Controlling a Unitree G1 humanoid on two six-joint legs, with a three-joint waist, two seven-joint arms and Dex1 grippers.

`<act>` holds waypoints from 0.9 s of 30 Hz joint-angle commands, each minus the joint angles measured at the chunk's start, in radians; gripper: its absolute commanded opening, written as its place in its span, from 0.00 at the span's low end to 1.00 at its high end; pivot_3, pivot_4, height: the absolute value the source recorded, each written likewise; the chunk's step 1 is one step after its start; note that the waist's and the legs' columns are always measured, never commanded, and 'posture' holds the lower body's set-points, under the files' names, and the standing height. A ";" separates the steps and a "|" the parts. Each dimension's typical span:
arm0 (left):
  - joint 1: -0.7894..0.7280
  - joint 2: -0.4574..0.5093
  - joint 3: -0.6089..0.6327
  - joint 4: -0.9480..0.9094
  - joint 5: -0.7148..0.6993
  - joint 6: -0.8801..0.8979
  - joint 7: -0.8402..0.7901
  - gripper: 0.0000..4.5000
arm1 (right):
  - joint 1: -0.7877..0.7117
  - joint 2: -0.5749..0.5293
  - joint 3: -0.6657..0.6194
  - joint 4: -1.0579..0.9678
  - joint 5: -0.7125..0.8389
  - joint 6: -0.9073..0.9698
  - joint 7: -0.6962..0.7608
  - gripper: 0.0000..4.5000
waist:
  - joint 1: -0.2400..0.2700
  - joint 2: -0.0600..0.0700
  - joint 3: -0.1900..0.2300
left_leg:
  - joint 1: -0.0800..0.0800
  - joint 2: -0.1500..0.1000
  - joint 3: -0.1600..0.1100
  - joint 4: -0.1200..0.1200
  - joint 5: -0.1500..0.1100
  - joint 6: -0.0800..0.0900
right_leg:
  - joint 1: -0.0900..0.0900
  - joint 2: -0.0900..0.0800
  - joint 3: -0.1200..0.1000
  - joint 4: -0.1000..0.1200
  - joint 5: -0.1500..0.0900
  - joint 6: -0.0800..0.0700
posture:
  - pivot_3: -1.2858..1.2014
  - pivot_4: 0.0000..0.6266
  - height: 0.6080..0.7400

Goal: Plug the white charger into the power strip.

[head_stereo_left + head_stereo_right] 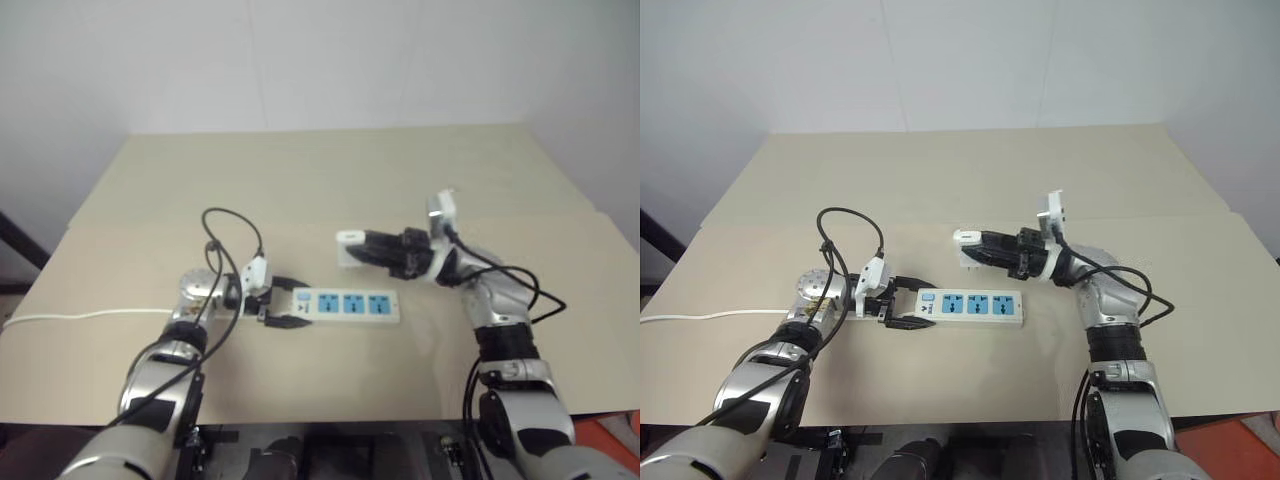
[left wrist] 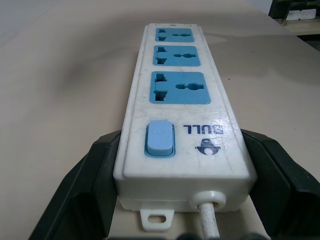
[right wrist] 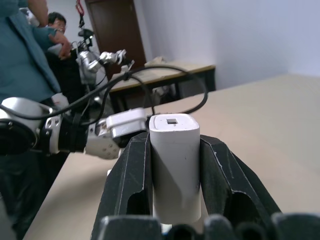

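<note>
The strip [image 1: 345,305] is lying flat on the table [image 1: 330,180], its long axis running across in front of the robot, switch end toward the left arm. The left gripper [image 1: 283,303] is bracing that switch end: its two fingers are standing on either side of the casing, and from the left wrist view they look pressed against both long edges, so it is steadying the strip, not just hovering beside it. The cord [image 1: 80,316] is trailing off past the left arm to the table's left edge.

The right gripper [image 1: 362,248] is clamping the charger [image 1: 350,238] between its closed fingers, the charger's white end sticking out past the fingertips. It is hanging in the air, above and a little behind the three blue outlets [image 1: 353,304], apart from them.

What matters now is the pointing. The right fingers are lying roughly level, aimed toward the left arm, along the strip's length, while the outlets are facing straight up. I cannot make out the prongs. By my reckoning the right wrist needs tipping down and lowering over one outlet while the left arm is holding the strip.
</note>
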 commanded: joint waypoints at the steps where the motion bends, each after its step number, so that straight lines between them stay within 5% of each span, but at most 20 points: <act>1: 0.026 0.000 -0.026 -0.011 0.025 0.012 -0.013 0.72 | -0.004 0.007 0.018 0.007 0.004 -0.056 0.028 0.24 | 0.000 0.000 0.000 | 0.000 0.000 0.000 0.000 0.000 0.000 | 0.000 0.000 0.000 0.000 0.000 0.000 | 0.52 0.24 1.00; 27: 0.015 0.009 -0.029 -0.008 0.035 0.041 -0.013 0.72 | -0.026 0.127 0.060 0.243 -0.038 -0.292 0.019 0.24 | -0.001 0.000 0.000 | 0.003 0.000 0.000 0.000 0.000 0.000 | 0.002 0.001 0.000 0.000 0.000 0.000 | 0.52 0.24 1.00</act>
